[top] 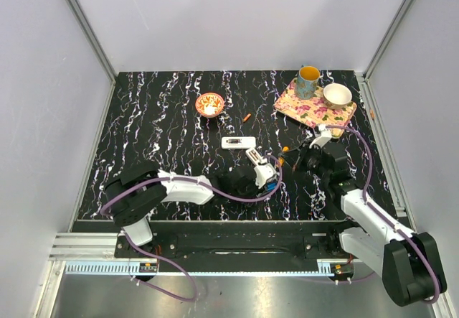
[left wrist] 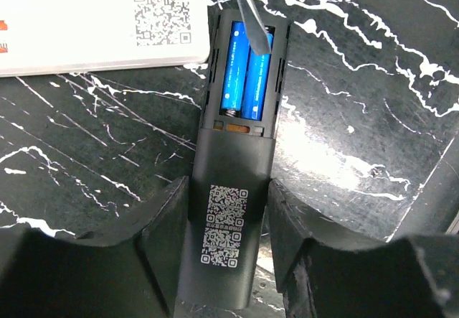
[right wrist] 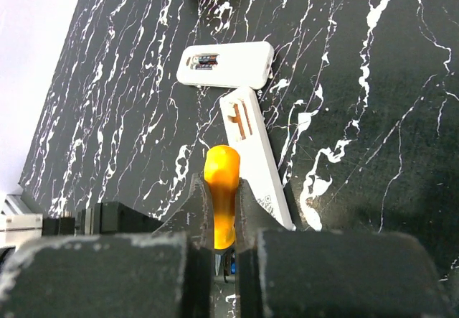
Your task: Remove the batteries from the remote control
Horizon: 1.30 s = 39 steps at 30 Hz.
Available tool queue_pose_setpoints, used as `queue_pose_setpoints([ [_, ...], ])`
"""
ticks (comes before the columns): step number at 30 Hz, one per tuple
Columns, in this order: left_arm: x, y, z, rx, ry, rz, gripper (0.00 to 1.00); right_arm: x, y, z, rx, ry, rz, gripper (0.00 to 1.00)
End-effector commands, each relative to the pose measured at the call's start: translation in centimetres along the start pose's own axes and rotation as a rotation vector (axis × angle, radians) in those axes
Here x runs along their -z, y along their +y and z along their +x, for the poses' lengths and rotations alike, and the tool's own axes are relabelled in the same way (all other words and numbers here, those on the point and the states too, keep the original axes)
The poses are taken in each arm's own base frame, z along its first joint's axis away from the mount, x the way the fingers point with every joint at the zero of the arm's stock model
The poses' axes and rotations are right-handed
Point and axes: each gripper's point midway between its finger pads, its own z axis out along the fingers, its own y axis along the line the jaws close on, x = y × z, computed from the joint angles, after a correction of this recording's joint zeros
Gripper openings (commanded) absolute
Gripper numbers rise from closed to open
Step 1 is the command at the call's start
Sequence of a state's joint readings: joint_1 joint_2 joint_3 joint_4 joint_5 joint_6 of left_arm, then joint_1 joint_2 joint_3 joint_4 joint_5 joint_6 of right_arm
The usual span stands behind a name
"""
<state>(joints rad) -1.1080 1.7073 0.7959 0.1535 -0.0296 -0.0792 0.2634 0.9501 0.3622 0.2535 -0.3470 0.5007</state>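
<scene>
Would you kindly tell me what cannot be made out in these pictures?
Right wrist view: the tip of the orange-handled tool, hidden beneath the right gripper.
Left wrist view: far ends of the blue batteries, covered by the metal blade.
Top view: the dark remote, lost under the left gripper against the black table; contents of the orange bowl, too small.

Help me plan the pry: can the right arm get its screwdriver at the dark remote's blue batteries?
Likely yes: the dark remote lies open, and the screwdriver in the right tool hovers over the far end of the blue batteries, nothing between.
</scene>
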Motion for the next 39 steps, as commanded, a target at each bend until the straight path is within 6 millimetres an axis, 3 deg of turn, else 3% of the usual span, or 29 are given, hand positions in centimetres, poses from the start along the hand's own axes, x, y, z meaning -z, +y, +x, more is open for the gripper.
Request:
queue_pose_setpoints([
  [1, 0.5, 2.1, 5.0, 0.032, 0.152, -0.035, 0.36, -0.8, 1.1, -0.8, 0.054, -0.044, -0.015, 0.0],
  [10, 3.4, 2.6, 5.5, 0.071, 0.186, -0.07, 0.36, -2.9, 1.9, -0.4, 0.085, -0.031, -0.015, 0.0],
  [14, 3.4, 2.4, 5.4, 0.076, 0.186, -0.064, 0.43, -3.6, 2.3, -0.6, 0.104, -0.042, -0.011, 0.0],
  [18, 3.1, 2.3, 4.8, 0.059, 0.158, -0.048, 0.62, -3.6, 2.1, -0.7, 0.113, -0.065, 0.006, 0.0],
  [23, 2.0, 1.3, 4.0, 0.042, 0.124, 0.014, 0.65, -3.5, 1.9, -0.6, 0.134, -0.099, 0.016, 0.0],
  [24, 1.8, 1.2, 4.0, 0.039, 0.121, 0.02, 0.63, -3.4, 2.0, -0.8, 0.142, -0.111, 0.013, 0.0],
  [29, 0.7, 1.0, 3.4, 0.065, 0.1, 0.052, 0.33, -3.2, 1.9, -1.2, 0.146, -0.153, 0.025, 0.0],
  [32, 0.2, 1.4, 2.9, 0.095, 0.093, 0.045, 0.27, -3.4, 1.8, -1.3, 0.155, -0.154, 0.031, 0.0],
  [39, -0.3, 2.4, 1.8, 0.157, 0.085, 0.016, 0.21, -3.6, 1.3, -1.6, 0.186, -0.171, 0.053, 0.0],
])
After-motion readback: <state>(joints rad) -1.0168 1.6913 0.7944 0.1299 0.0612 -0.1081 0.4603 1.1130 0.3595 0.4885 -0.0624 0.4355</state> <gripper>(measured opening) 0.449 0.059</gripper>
